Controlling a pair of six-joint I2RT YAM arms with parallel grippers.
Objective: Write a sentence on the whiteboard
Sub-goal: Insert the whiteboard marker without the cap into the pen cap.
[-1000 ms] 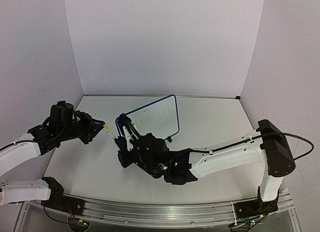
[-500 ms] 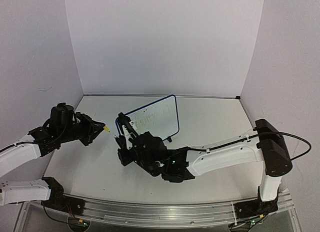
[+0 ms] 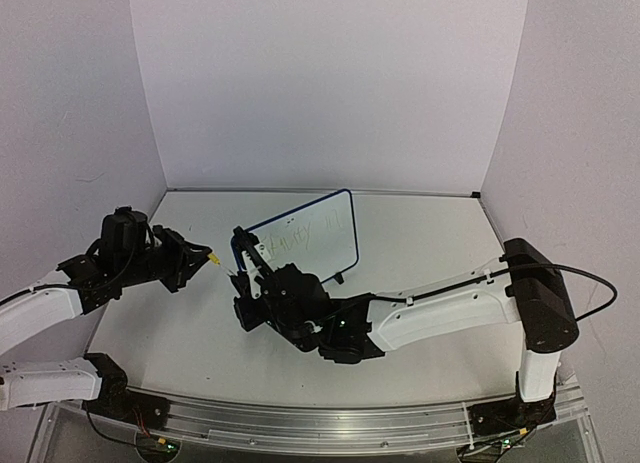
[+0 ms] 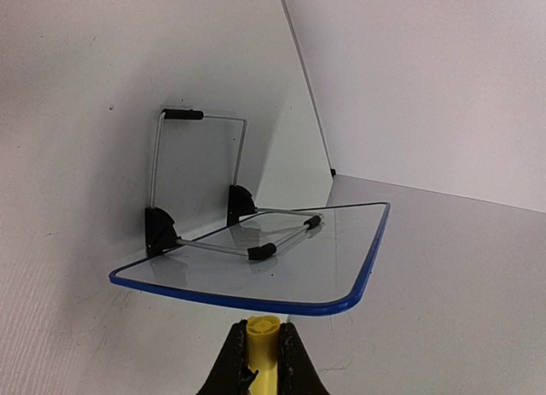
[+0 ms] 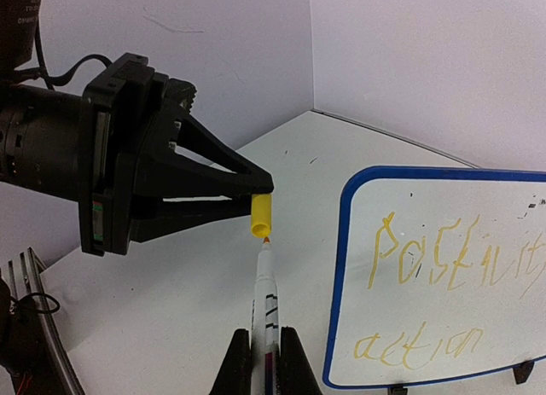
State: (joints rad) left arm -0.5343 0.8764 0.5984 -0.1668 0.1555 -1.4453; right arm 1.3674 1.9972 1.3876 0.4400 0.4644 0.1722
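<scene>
The whiteboard [image 3: 342, 251] stands tilted on its black feet mid-table, blue-framed, with the yellow sentence [image 5: 444, 263] in two lines on its face. In the left wrist view I see the whiteboard's back [image 4: 341, 258] and its wire stand. My left gripper [image 4: 262, 348] is shut on a yellow marker cap [image 4: 262, 328], left of the board. My right gripper [image 5: 266, 352] is shut on a white marker [image 5: 266, 284]. The marker's orange tip sits just below the open end of the cap [image 5: 260, 216], almost touching it. From above, cap [image 3: 212, 253] and marker [image 3: 231, 275] meet in front of the board's left edge.
White walls enclose the table at the back and both sides. The right arm [image 3: 450, 308] stretches across the table in front of the board. The board's folding wire stand [image 4: 200, 173] rises behind it.
The right arm has crept a little left and forward, bringing the marker tip closer to the cap. The left gripper and the board have stayed put.
</scene>
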